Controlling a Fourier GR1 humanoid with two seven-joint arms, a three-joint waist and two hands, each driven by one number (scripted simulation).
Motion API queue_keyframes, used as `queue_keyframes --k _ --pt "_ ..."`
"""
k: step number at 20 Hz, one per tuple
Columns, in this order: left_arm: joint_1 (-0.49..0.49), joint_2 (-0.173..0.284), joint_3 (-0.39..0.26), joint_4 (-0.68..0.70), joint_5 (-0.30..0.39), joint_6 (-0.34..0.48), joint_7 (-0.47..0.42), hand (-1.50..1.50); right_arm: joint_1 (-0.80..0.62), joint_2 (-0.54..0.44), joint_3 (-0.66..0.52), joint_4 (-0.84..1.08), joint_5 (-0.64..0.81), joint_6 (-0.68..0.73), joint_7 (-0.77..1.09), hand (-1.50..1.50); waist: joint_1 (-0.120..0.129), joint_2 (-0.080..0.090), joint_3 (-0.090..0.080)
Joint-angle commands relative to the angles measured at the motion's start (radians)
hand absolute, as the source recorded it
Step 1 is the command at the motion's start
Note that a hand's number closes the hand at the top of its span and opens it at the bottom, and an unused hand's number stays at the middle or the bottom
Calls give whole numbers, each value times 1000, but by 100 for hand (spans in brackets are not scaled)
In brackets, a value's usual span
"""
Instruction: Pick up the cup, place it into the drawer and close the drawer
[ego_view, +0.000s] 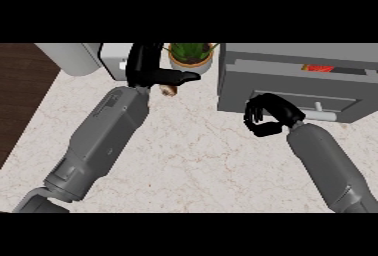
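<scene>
Cup apparently in drawer, orientation unclear, drawer (295, 82) open

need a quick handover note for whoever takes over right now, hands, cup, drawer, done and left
Left hand: far side of counter by the potted plant, thumb stretched out, holding nothing.
Right hand: curled, holding nothing, at the drawer front of the grey drawer unit.
Done: cup apparently in the drawer.
Left: close the drawer. How far the drawer is open is unclear.
</scene>
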Motion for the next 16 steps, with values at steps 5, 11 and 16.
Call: queue_keyframes --k 5,11,16 --pt "81 59 -5 -81 7 -56 28 -150 -204 -73 -166 241 -53 -84 -117 150 39 16 4" --pt "113 89 -23 -109 -2 -104 35 -150 -291 -133 -240 253 -110 -54 -31 150 88 24 3" --pt "120 81 -22 -125 11 -115 53 -150 -312 -157 -259 234 -143 -2 -21 150 93 26 2"
